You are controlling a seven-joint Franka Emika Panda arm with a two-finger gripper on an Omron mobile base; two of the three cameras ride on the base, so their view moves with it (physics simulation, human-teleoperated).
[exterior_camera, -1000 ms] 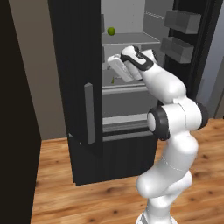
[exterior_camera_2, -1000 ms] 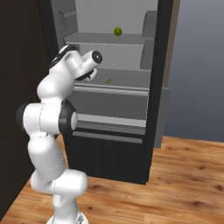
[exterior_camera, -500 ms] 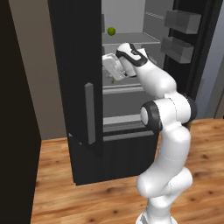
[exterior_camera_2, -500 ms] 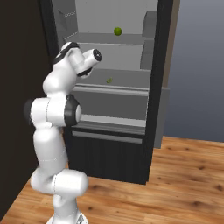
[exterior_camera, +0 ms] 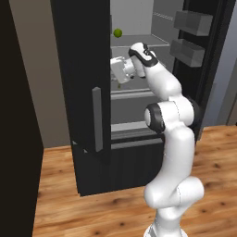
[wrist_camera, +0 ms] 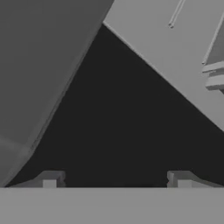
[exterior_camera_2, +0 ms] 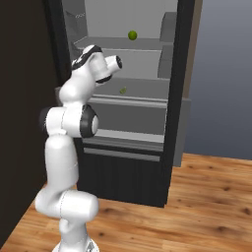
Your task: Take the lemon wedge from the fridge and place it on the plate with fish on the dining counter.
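Hand view is showing the gripper (wrist_camera: 116,180) standing open; it should be pushing the fridge's left door open wider.

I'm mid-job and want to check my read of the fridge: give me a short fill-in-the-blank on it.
1. The tall black fridge stands with its door ____.
2. The round green ball-shaped fruit sits on the shelf ____ the tiny yellow-green lemon wedge.
3. The gripper has its jaws ____, with nothing between them.

Missing words: open; above; open
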